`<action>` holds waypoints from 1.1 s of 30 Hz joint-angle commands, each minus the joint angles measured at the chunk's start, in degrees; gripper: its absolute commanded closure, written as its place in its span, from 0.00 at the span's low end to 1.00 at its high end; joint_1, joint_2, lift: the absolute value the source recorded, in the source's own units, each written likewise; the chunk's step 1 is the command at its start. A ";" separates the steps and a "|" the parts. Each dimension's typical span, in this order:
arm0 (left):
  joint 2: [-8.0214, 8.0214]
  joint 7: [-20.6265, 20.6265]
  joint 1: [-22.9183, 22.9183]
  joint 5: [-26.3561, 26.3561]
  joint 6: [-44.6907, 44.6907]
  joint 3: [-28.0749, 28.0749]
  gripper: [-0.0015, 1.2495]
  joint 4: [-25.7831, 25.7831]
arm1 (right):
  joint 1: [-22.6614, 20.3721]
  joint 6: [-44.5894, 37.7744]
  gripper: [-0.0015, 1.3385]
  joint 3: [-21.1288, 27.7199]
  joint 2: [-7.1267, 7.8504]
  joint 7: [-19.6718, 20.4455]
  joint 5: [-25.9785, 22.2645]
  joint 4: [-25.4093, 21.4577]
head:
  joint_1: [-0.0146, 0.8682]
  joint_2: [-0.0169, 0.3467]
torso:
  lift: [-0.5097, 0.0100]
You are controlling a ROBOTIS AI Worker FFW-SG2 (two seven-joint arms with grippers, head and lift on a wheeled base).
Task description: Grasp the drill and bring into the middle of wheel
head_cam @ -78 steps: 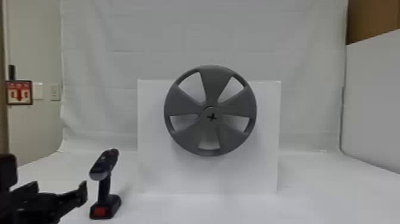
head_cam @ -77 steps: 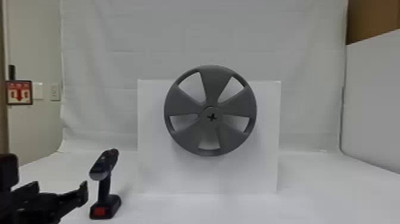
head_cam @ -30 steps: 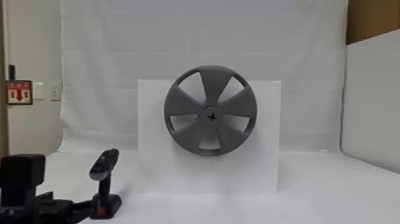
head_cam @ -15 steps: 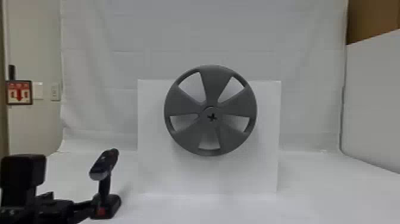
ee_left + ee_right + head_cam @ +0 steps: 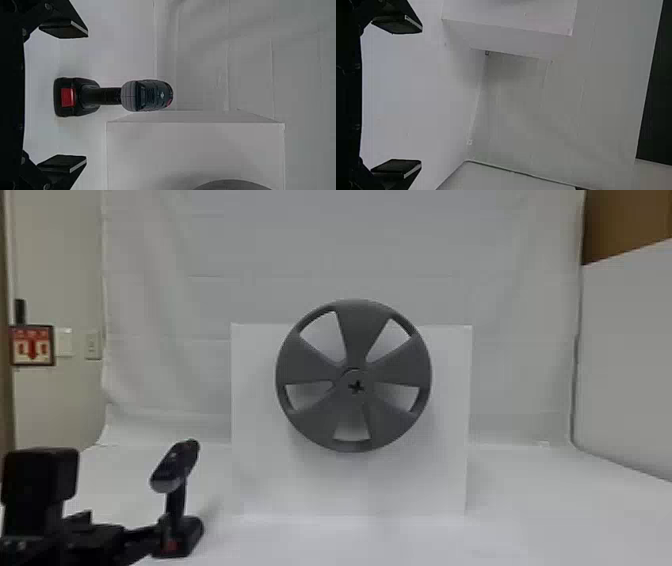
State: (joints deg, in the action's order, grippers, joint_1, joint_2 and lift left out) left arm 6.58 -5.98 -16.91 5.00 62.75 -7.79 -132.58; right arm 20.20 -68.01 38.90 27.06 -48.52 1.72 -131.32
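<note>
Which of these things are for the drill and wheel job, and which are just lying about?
For the job:
- drill, upright on its battery base
- gray wheel, on the white box's front
- white box, bearing the wheel
- left gripper, open, near the drill

Just surroundings:
- red and white sign
- wall switch
- white backdrop
- brown panel, upper right

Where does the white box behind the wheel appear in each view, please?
Head view: box, centre, behind the wheel.
Left wrist view: box, at a long edge, beside the drill.
Right wrist view: box, midway along a long edge.
Shared landmark: white backdrop.
</note>
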 commanded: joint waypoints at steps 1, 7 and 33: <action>-0.07 0.00 -0.58 -0.07 0.00 0.32 0.13 0.57 | 0.10 -0.01 0.08 -0.41 0.01 0.00 0.04 0.19 | 0.08 0.13 | 0.21; -0.16 0.26 -2.25 0.01 -0.09 1.81 0.13 3.30 | 0.28 -0.10 0.08 -1.02 0.01 0.00 0.21 0.45 | 0.08 0.13 | 0.21; -1.57 5.89 -7.87 1.86 -15.29 7.17 0.13 21.23 | 0.45 -0.72 0.08 -2.69 0.63 -0.09 0.39 0.81 | 0.08 0.13 | 0.21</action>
State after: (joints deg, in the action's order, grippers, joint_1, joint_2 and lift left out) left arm 5.27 -0.32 -23.76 7.70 49.43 -0.85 -113.87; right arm 20.59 -68.70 36.52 27.66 -48.60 2.04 -130.64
